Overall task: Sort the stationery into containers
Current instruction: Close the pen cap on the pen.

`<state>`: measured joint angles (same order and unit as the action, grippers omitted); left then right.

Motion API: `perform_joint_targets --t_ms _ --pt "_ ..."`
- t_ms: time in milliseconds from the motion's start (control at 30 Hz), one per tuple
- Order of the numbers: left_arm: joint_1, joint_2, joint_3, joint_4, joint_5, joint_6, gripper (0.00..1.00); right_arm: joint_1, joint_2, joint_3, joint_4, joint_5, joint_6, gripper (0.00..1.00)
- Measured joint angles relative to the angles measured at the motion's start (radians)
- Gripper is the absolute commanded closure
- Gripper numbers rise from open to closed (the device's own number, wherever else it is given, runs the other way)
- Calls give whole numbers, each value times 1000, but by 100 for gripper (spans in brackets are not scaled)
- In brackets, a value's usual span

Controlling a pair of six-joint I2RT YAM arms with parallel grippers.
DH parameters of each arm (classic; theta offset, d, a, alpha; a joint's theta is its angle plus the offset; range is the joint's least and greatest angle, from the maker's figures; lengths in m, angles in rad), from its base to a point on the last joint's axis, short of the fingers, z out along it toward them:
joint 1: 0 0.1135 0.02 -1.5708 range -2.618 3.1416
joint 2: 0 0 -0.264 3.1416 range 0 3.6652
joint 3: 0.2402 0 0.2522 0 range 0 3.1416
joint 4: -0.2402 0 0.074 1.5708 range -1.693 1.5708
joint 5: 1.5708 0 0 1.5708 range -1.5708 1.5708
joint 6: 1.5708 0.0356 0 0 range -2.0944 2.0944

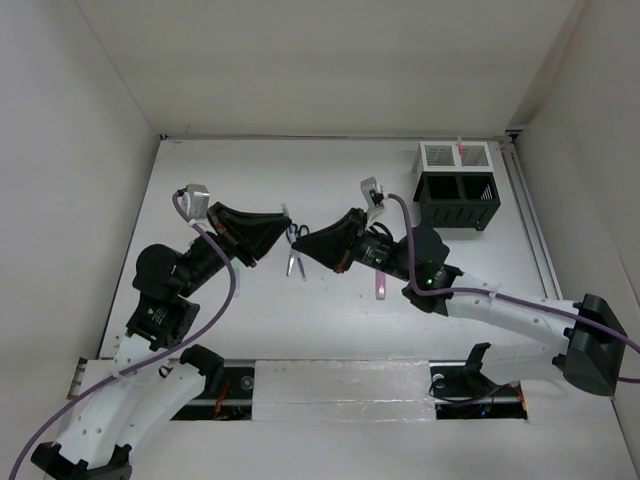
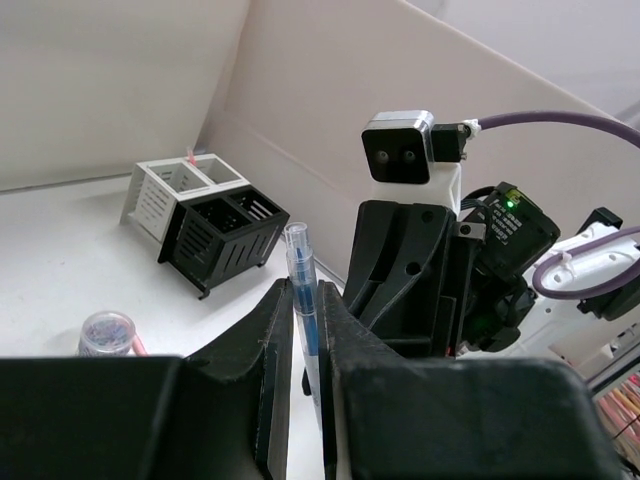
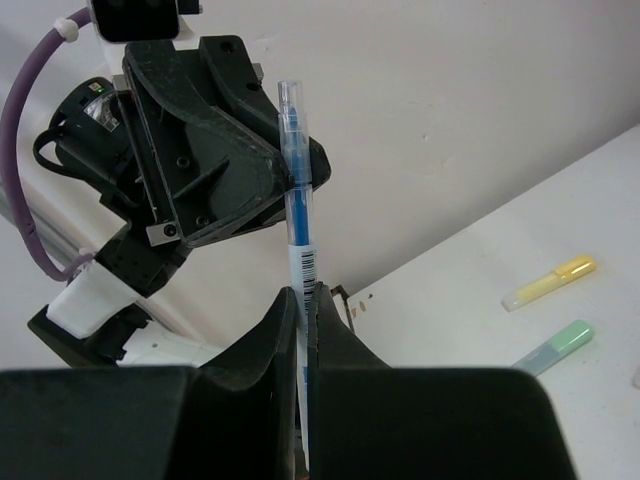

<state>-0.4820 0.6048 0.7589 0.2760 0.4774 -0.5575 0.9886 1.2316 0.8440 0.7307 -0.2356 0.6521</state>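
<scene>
A clear pen with a blue core stands upright between both grippers, above the middle of the table. My left gripper is shut on it, the pen pressed between both fingers. My right gripper is shut on the same pen lower down, at its barcode label. From above, the left gripper and right gripper meet tip to tip at the pen. The black mesh organiser and the joined white mesh box stand at the far right, with a thin red pen in the white box.
A pink highlighter lies on the table under my right arm. A yellow highlighter and a green one lie on the table in the right wrist view. A small round glittery piece shows in the left wrist view. White walls enclose the table.
</scene>
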Motion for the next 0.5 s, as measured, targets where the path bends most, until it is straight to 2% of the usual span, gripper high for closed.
perform_joint_targets --t_ms 367,500 --pt "2 4 0 23 -27 0 100 -27 13 51 -53 -46 -1 100" --pt "2 4 20 -24 -43 19 100 -34 50 75 -50 -89 -29 100"
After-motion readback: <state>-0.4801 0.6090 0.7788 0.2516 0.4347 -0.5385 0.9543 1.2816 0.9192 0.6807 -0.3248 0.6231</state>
